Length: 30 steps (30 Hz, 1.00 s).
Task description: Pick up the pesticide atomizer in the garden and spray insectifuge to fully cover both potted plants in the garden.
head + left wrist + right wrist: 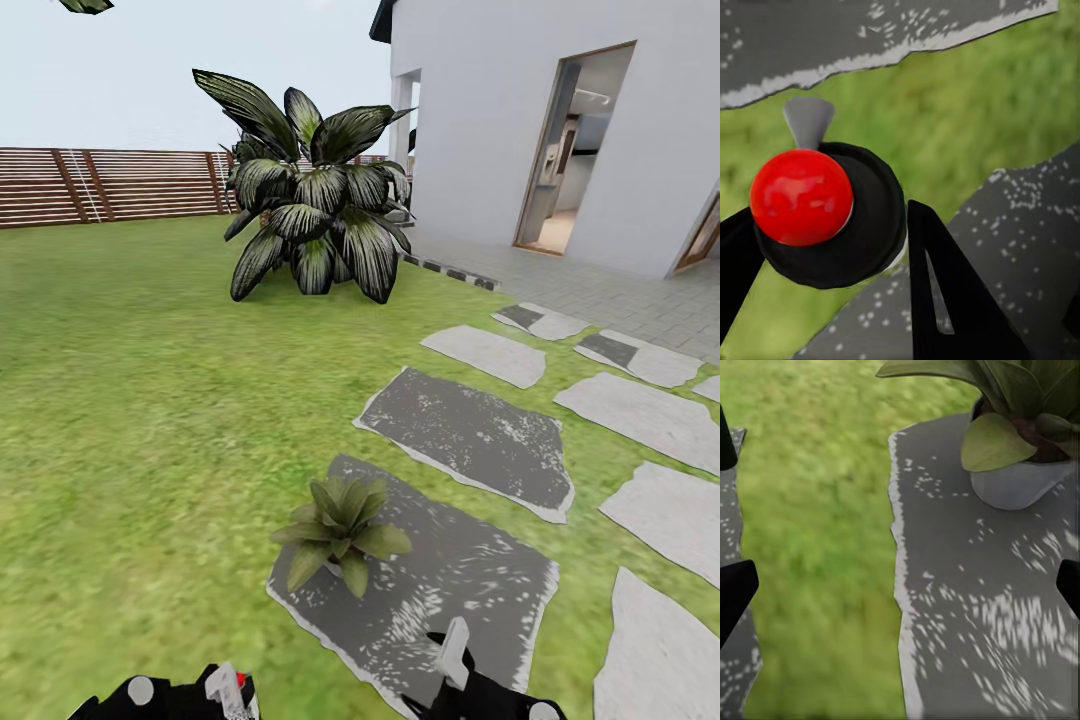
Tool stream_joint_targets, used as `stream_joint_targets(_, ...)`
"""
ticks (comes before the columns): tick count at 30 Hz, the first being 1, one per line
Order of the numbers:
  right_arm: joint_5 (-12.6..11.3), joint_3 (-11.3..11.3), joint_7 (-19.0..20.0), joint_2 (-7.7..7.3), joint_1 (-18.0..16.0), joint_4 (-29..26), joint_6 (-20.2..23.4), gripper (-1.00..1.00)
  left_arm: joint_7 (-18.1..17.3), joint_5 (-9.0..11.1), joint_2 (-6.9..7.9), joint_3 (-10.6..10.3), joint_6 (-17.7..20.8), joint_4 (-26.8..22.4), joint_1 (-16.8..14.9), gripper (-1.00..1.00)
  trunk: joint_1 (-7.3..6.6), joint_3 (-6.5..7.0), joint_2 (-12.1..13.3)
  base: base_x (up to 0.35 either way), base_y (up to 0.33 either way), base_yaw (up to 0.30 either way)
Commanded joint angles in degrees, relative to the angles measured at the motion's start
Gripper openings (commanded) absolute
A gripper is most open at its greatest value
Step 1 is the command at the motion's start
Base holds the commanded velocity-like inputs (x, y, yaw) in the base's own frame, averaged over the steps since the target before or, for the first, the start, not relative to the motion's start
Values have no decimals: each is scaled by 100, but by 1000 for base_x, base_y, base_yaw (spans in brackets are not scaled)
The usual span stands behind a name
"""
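Spraying step: left tool (825, 247) clamped on pesticide atomizer (825, 214); right tool (900, 585) apart (idle). Next: aiming at 1 potted plant (340, 528) on stepping stone's (460, 580) left edge.

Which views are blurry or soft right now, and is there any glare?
Head view: mostly sharp, with the potted plant and big striped plant crisp; flat light with hardly any cast shadows. Left wrist view: lawn smeared, the pesticide atomizer in the left gripper sharp, soft highlights on its red tip. Right wrist view: grass blurred, stepping stone speckle streaked; no glare.
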Motion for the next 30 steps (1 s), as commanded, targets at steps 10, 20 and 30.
stream_joint_targets(10, 47, -43, 34, -4, -5, -1, -26, 100, -2, 4, 8, -39, -18, -331, -5, -100, -1, -5, -2, 0, 0, 0)
stream_joint_targets(20, 47, -43, 34, -4, -5, 1, -27, 100, -1, 4, 3, -39, -17, -374, -5, -100, -1, -5, -2, 0, 0, 0)
stream_joint_targets(30, 47, -43, 34, -4, -5, -3, -26, 100, 1, 4, 3, -39, -17, -382, -6, -100, -1, -5, -2, 0, 0, 0)
